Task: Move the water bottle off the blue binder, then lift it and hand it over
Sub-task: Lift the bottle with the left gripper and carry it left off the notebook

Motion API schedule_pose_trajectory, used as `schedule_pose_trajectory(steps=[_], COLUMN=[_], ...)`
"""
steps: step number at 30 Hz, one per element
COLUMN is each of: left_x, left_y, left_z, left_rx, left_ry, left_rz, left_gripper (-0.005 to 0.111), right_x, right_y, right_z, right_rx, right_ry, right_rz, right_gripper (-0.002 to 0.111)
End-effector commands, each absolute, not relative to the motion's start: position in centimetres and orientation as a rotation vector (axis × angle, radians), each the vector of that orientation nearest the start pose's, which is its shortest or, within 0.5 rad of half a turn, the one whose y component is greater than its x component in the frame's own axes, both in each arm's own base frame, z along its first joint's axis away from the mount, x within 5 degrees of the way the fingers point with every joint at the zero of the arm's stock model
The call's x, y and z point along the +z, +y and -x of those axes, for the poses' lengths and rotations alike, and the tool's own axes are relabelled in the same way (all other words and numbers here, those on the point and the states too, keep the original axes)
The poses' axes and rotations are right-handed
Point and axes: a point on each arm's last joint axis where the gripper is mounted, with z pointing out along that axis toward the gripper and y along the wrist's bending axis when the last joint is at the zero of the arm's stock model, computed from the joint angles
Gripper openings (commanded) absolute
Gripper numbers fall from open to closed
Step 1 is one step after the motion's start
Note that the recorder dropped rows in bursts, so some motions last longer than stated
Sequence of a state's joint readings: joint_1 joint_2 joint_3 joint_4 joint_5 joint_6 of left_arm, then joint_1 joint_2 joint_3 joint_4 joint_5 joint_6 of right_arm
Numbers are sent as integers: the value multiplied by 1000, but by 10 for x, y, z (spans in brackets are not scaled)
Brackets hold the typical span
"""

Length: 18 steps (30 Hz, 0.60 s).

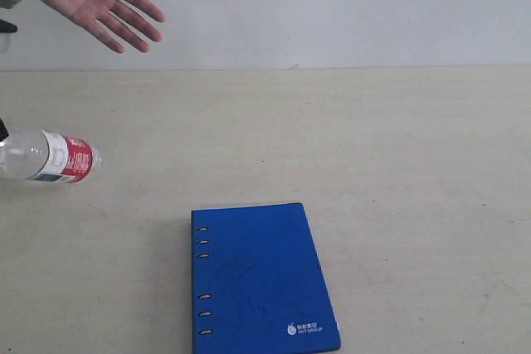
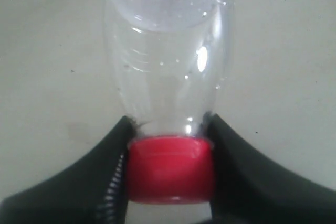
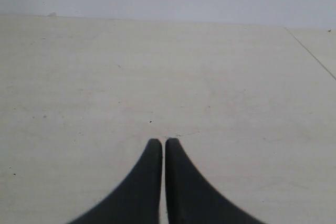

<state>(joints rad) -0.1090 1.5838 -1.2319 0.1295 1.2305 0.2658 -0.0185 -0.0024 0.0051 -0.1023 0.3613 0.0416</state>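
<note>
The water bottle (image 1: pixel 50 157) hangs sideways at the left edge of the exterior view, clear of the table, its labelled end pointing right. In the left wrist view my left gripper (image 2: pixel 169 129) is shut on the bottle's neck, with the red cap (image 2: pixel 170 169) between the black fingers (image 2: pixel 105 171) and the clear body (image 2: pixel 168 40) stretching away. The arm itself is out of the exterior view. The blue binder (image 1: pixel 259 281) lies flat at the table's front centre with nothing on it. My right gripper (image 3: pixel 160 141) is shut and empty above bare table.
An open human hand (image 1: pixel 99 2) reaches in palm-up at the top left, above and behind the bottle. The pale tabletop (image 1: pixel 373 163) meets a white wall at the back.
</note>
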Motion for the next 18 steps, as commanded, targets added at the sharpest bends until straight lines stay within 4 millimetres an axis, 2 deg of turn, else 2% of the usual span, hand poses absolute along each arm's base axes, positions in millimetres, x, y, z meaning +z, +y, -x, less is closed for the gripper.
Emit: schedule_pose_trajectory(steps=[1,3,4,6,8,11,12,13,15,16,18], left_x=[247,249,255,266,271,273,273,271,253,230,205], left_y=[-22,-18,-15,-14,-16,-18,-18,-18,-23,-21,-14], left_z=[-298,-300,-302,-305,-308,-309,-309,-307,-300,-295,-292], left_rx=[190,266,331,339,317,285,283,275,175,192,316], left_ry=[3095,3080,3054,3016,2996,2988,2994,3006,3078,3162,3249], left_rz=[-522,-567,-557,-536,-545,-566,-517,-480,-479,-508,-541], left_gripper=[4,14,26,52,55,42,38,37,42,49,57], right_x=[181,181,181,181,181,181,181,181,181,181,181], right_y=[-4,-4,-4,-4,-4,-4,-4,-4,-4,-4,-4], right_z=[-53,-53,-53,-53,-53,-53,-53,-53,-53,-53,-53], right_rx=[-86,-86,-86,-86,-86,-86,-86,-86,-86,-86,-86], right_ry=[1839,1839,1839,1839,1839,1839,1839,1839,1839,1839,1839], right_rz=[11,11,11,11,11,11,11,11,11,11,11], right_gripper=[0,0,0,0,0,0,0,0,0,0,0])
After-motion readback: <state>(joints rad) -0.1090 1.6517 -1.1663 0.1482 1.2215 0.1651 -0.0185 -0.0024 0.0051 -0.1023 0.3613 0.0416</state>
